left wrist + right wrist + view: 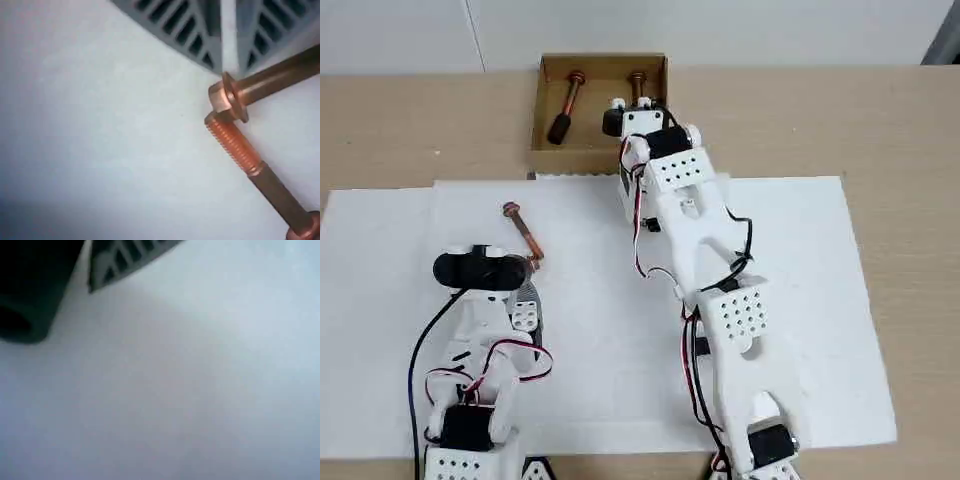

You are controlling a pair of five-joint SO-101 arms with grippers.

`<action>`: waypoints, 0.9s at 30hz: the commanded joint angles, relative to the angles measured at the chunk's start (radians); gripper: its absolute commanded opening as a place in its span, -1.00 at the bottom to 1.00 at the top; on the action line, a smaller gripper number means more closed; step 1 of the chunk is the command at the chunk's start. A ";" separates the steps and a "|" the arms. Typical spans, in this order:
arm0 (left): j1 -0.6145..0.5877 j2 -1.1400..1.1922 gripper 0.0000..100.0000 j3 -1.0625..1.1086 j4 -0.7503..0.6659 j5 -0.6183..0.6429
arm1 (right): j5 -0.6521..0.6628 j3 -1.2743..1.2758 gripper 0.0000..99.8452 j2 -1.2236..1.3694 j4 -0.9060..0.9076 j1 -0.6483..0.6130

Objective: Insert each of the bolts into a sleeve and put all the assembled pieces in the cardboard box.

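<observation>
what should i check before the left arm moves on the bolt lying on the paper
1. Loose bolt lies flat on the white paper: ok.
2. Second bolt at the left pincer, whether gripped: cannot tell.
3. The two bolts apart: not ok. In the left wrist view the second bolt's head meets the loose bolt's threaded end.
4. Black sleeve in the right wrist view, whether held: cannot tell.
5. Room in the cardboard box: ok. It holds a sleeved bolt and another bolt, with bare floor between.
6. Way into the box: not ok. The right arm reaches over its near right corner.
</observation>
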 commanded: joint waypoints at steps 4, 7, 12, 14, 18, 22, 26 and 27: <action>-0.002 -0.009 -0.99 -0.004 0.005 -0.009 | 0.005 -0.003 -0.93 0.010 0.022 -0.030; 0.000 -0.009 -0.99 -0.004 0.005 -0.011 | 0.041 -0.003 -0.99 0.004 0.033 -0.031; 0.002 -0.009 -0.99 -0.004 0.005 -0.009 | 0.041 -0.064 -0.99 -0.001 0.068 -0.033; 0.002 -0.009 -0.99 -0.004 0.005 -0.008 | 0.041 -0.126 -0.99 -0.010 0.076 -0.033; 0.002 -0.009 -0.99 -0.004 0.005 -0.008 | 0.043 -0.195 -0.99 -0.113 0.082 -0.047; 0.003 -0.009 -0.99 -0.004 0.005 -0.008 | 0.043 -0.193 -0.99 -0.252 0.084 -0.059; 0.003 -0.009 -0.99 -0.004 0.006 -0.008 | 0.043 -0.184 -1.00 -0.372 0.093 -0.050; 0.003 -0.009 -0.99 -0.004 0.006 -0.008 | 0.043 -0.160 -1.00 -0.403 0.093 -0.041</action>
